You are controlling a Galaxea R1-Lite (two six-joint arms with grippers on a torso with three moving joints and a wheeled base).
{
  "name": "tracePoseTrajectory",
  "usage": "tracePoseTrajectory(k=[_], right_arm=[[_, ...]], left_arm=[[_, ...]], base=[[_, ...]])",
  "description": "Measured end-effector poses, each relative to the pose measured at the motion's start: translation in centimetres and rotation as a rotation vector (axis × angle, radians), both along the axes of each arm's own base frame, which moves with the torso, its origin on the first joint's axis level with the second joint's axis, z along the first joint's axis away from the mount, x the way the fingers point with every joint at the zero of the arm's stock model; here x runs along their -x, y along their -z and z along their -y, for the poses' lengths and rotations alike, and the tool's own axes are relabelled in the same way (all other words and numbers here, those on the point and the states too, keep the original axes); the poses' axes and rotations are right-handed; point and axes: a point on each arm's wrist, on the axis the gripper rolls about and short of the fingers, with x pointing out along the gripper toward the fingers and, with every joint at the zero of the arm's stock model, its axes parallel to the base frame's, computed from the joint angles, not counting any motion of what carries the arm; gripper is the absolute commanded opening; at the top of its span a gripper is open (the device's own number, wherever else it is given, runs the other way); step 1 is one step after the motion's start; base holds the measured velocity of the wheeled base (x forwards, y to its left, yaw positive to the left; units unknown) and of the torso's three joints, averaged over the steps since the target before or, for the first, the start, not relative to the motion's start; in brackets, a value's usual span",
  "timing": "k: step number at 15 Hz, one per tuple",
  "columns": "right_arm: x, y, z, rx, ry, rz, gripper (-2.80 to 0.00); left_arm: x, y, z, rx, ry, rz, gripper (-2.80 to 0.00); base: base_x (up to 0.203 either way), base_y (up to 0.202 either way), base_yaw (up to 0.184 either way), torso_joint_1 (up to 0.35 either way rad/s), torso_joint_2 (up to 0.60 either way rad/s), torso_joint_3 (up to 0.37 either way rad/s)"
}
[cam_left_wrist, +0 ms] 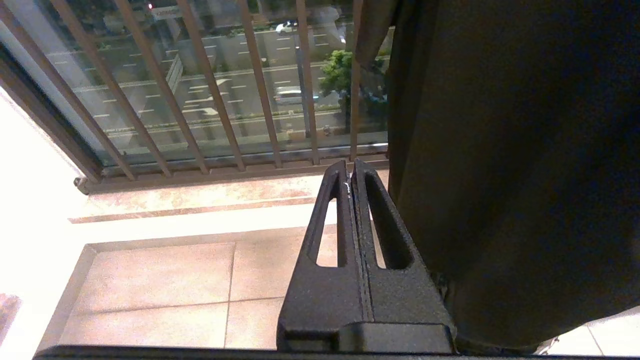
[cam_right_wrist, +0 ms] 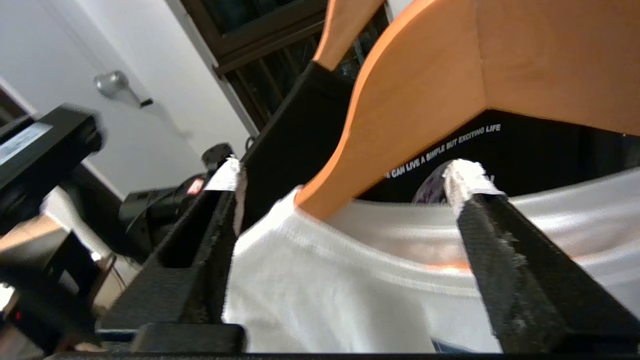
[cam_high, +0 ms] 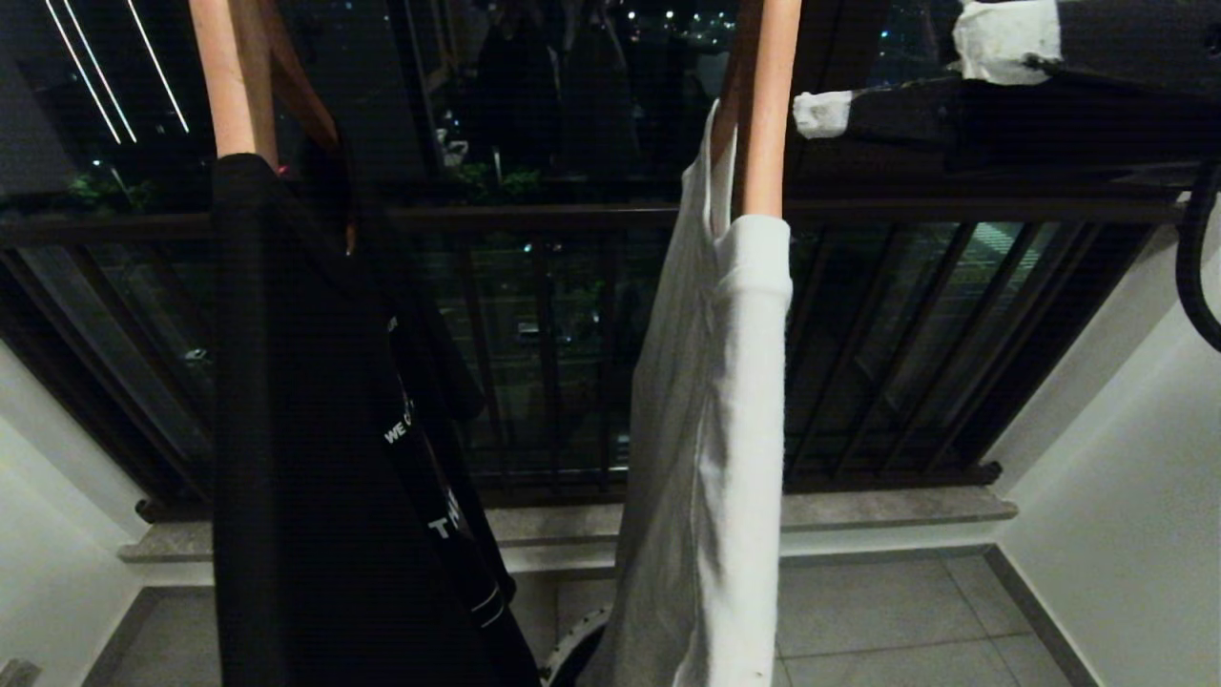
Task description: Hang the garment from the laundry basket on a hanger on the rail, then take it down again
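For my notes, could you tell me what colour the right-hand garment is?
White, best seen in the head view.

Head view is dim: night outside, city lights as small points and streaks in the window glass (cam_high: 572, 114). Black shirt (cam_high: 315, 458) swallows detail; white garment (cam_high: 725, 429) is the brightest thing, lit from the room side. Left wrist view is brighter and sharp; pale wall (cam_left_wrist: 30, 170) and sill blown out, warm cast on the floor tiles (cam_left_wrist: 160, 280). Right wrist view has motion blur, and the near wooden hanger (cam_right_wrist: 450, 80) is soft.
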Motion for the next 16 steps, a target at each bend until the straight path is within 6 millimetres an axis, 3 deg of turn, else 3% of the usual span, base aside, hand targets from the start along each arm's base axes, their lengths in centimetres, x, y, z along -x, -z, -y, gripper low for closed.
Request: tracePoseTrajectory(k=[4, 16], right_arm=[[-0.4, 0.6, -2.3, 0.002, 0.014, -0.034, 0.00], [-1.0, 0.3, -5.5, -0.020, 0.092, -0.036, 0.00]], left_arm=[[0.0, 0.0, 0.0, 0.000, 0.000, 0.000, -2.80], [0.0, 0.0, 0.0, 0.000, 0.000, 0.000, -2.80]], base=[[0.000, 0.000, 0.000, 0.000, 0.00, 0.000], [0.000, 0.000, 0.000, 0.000, 0.00, 0.000]])
